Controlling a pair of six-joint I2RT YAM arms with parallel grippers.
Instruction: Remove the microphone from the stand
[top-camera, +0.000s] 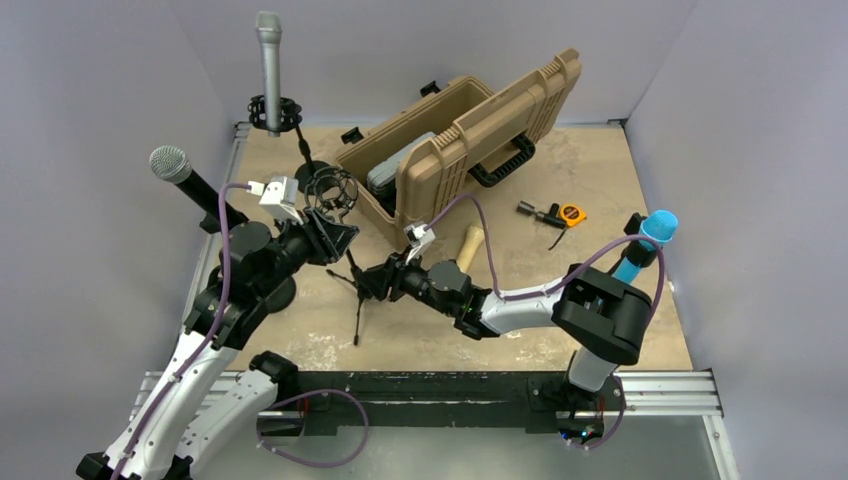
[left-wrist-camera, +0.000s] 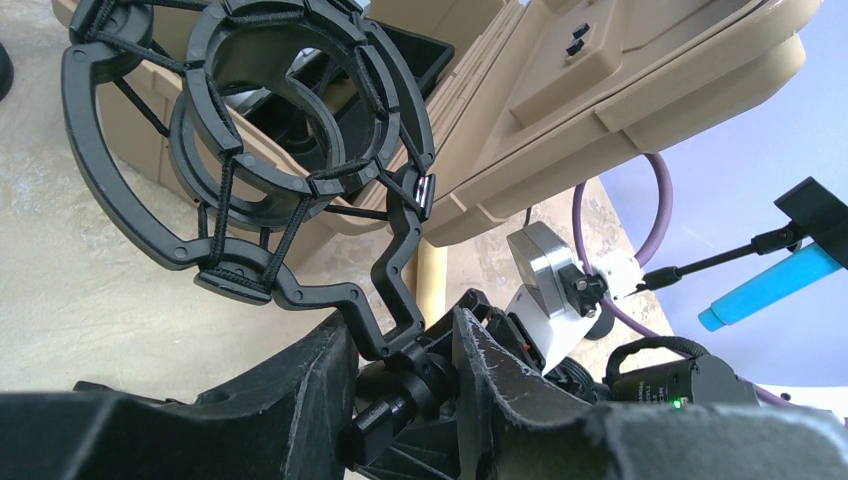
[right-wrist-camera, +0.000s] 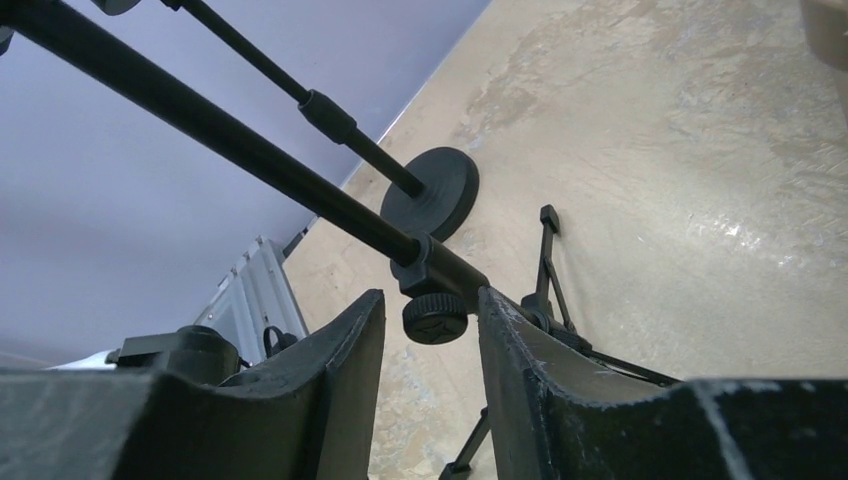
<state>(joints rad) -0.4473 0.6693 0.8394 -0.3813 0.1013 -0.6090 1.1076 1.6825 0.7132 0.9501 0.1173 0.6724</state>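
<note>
We count three microphones: a grey microphone (top-camera: 269, 55), a black microphone (top-camera: 182, 173) with a silver grille, and a blue microphone (top-camera: 652, 232). We see two shock mounts, one occupied shock mount (top-camera: 275, 110) and one empty shock mount (top-camera: 333, 193). We make out one tripod stand (right-wrist-camera: 250, 155) and two round-base stands (right-wrist-camera: 432, 192); other supports are too hidden to count. There is one tan hard case (top-camera: 500, 120), one tape measure (top-camera: 571, 213), one small black tool (top-camera: 535, 210), one wooden handle (top-camera: 470, 245), and two robot arms, left arm (top-camera: 200, 370) and right arm (top-camera: 600, 312)
</note>
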